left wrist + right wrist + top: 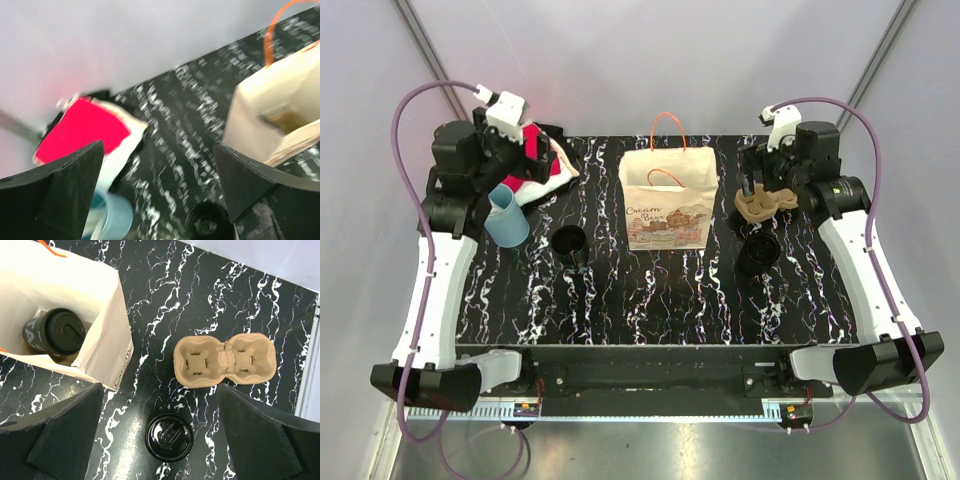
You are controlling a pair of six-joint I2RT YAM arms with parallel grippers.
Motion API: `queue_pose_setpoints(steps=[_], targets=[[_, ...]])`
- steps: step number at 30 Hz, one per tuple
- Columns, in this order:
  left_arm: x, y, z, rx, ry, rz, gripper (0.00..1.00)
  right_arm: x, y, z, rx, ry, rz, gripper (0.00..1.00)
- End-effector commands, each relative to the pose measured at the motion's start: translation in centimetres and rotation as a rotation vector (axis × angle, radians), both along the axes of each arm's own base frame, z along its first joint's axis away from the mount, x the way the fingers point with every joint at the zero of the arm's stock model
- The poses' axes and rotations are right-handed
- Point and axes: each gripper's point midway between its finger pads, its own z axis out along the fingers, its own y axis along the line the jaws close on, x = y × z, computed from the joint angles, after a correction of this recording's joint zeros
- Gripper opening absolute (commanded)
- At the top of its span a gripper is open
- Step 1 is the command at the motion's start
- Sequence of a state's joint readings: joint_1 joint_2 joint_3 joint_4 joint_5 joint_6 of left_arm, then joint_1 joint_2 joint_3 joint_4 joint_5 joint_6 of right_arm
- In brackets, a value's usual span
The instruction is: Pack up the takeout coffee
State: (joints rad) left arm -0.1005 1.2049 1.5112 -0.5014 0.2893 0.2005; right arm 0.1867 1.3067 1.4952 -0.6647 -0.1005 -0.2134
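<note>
From the top external camera, a black surface (pixel 650 300) veined in white like marble stands inside pale grey walls (pixel 620 60). At its middle a tan paper bag (pixel 665 205) with orange handles stands upright. Its printed front begins "Cream", and the rest is too small to read. At the back left the left gripper (pixel 517 162) hangs above a red-and-white packet (pixel 548 165), with a light-blue cup (pixel 508 218) leaning just in front and a black cup (pixel 568 240) nearer the bag. To the right of the bag the right gripper (pixel 756 186) is over a cardboard cup carrier (pixel 766 206), and a black-lidded coffee cup (pixel 758 252) stands just in front of that.

The left wrist view is blurred. It shows this gripper's fingers (pixel 75 175) spread wide with nothing between them, the packet and blue cup below on the left, and the bag's open mouth on the right.

The right wrist view looks straight down. Here too the gripper is fully spread and holds nothing. The two-pocket carrier lies empty, and the lidded cup stands apart from it. Inside the open bag sits a second lidded coffee cup (pixel 62 332), with white lettering on its side that is too cut off to read.
</note>
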Motion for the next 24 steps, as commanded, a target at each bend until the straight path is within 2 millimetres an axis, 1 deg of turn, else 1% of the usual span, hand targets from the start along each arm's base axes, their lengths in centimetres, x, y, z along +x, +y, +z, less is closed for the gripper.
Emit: queue_pose_setpoints(steps=[1, 2, 4, 5, 7, 8, 10, 12, 13, 14, 17, 18, 19, 20, 21, 22, 23, 24], targets=[[0.3, 3.4, -1.8, 0.028, -0.014, 0.111, 0.99, -0.5, 0.3, 1.7, 0.018, -0.083, 0.033, 1.0], [0.3, 3.8, -2.2, 0.023, -0.008, 0.121, 0.99, -0.5, 0.3, 1.4, 0.02, -0.081, 0.034, 1.0], [0.1, 4.0, -3.1, 0.014, 0.02, 0.137, 0.99, -0.6, 0.4, 1.5, 0.028, -0.088, 0.034, 1.0], [0.0, 4.1, -3.2, 0.008, 0.022, 0.144, 0.99, -0.6, 0.5, 1.3, 0.03, -0.088, 0.038, 1.0], [-0.2, 4.3, -4.0, 0.008, 0.038, 0.151, 0.99, -1.0, 0.7, 1.7, 0.04, -0.103, 0.05, 1.0], [-0.2, 4.6, -4.2, 0.015, 0.038, 0.166, 0.99, -1.0, 0.7, 1.5, 0.042, -0.106, 0.052, 1.0], [-0.2, 5.7, -4.3, 0.034, 0.026, 0.217, 0.99, -1.3, 0.7, 1.9, 0.047, -0.12, 0.053, 1.0], [-0.3, 5.9, -4.3, 0.021, 0.027, 0.231, 0.99, -1.4, 0.4, 2.0, 0.047, -0.128, 0.046, 1.0], [-0.3, 6.7, -4.4, 0.011, 0.029, 0.251, 0.99, -1.5, 0.4, 2.3, 0.05, -0.138, 0.044, 1.0], [-0.3, 6.8, -4.6, -0.004, 0.038, 0.256, 0.99, -1.5, 0.3, 2.2, 0.051, -0.139, 0.04, 1.0], [-0.1, 8.0, -5.0, -0.028, 0.053, 0.296, 0.99, -1.0, -0.9, 2.4, 0.056, -0.149, -0.022, 1.0], [0.1, 8.3, -5.3, -0.035, 0.065, 0.305, 0.99, -0.6, -2.0, 2.3, 0.06, -0.143, -0.084, 1.0], [0.1, 9.2, -5.6, -0.045, 0.076, 0.33, 0.99, -0.2, -2.6, 2.2, 0.066, -0.137, -0.117, 1.0], [0.1, 9.5, -5.6, -0.053, 0.083, 0.334, 0.99, 0.3, -3.8, 2.0, 0.063, -0.134, -0.18, 1.0], [0.1, 9.7, -6.2, -0.058, 0.105, 0.337, 0.99, 0.7, -4.3, 1.5, 0.097, -0.118, -0.221, 1.0], [0.2, 10.4, -6.4, -0.064, 0.114, 0.35, 0.99, 1.1, -5.5, 1.4, 0.111, -0.116, -0.262, 1.0], [0.1, 10.7, -6.6, -0.069, 0.125, 0.348, 0.99, 1.3, -6.1, 0.9, 0.122, -0.106, -0.284, 1.0], [0.2, 10.4, -7.1, -0.08, 0.146, 0.317, 0.99, 1.6, -6.6, 0.4, 0.149, -0.093, -0.315, 1.0]])
